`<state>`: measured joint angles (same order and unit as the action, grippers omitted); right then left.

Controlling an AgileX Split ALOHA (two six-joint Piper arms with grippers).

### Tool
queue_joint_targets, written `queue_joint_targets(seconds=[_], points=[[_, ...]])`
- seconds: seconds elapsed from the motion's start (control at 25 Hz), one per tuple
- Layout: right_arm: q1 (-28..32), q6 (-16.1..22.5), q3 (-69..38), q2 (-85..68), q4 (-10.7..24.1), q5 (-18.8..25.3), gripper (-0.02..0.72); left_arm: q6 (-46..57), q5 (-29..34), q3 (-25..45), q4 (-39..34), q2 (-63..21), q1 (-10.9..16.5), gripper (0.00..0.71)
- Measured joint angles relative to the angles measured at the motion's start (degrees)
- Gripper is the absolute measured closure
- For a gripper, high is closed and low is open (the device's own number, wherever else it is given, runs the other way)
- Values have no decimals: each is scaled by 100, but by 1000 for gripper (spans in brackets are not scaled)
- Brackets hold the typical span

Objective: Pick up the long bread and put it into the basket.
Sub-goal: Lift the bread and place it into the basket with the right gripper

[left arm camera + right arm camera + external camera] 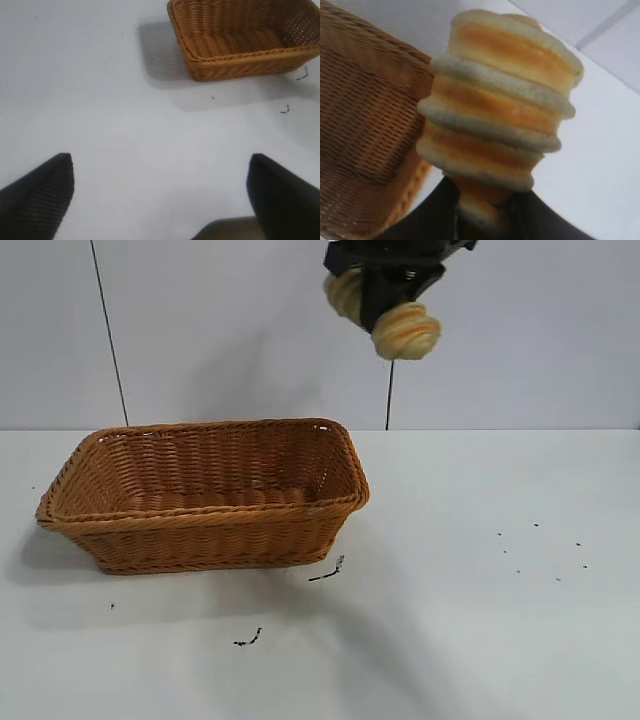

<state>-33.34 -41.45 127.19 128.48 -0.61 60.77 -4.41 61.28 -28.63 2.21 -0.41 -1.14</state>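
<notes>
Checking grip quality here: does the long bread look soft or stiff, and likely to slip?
The long bread probably squashes easily: the right gripper pinches it mid-length. It seems light, held high without sagging. Its ridges likely resist slipping.

A lab-like test setup: bare white table (480,640) against plain white wall panels (230,330).

no readable text, labels or numbers anywhere
</notes>
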Motion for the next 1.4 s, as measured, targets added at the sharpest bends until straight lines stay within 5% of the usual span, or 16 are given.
queue_joint_targets(seconds=[0.28,0.56,0.72,0.96,1.2,1.28,1.4], points=[[-335,-1812,0,462,-7,-407,576,0,0,0,0,0,0,18],[-353,-2392,0,1077,-7,-696,576,0,0,0,0,0,0,18],[-353,-2396,0,1292,-86,-818,535,0,0,0,0,0,0,18],[-353,-2396,0,1319,-296,-935,92,0,0,0,0,0,0,18],[-353,-2194,0,1166,-387,-881,15,0,0,0,0,0,0,18],[-353,-1757,0,1047,-552,-737,15,0,0,0,0,0,0,18],[-353,-392,0,776,-787,-577,14,0,0,0,0,0,0,18]])
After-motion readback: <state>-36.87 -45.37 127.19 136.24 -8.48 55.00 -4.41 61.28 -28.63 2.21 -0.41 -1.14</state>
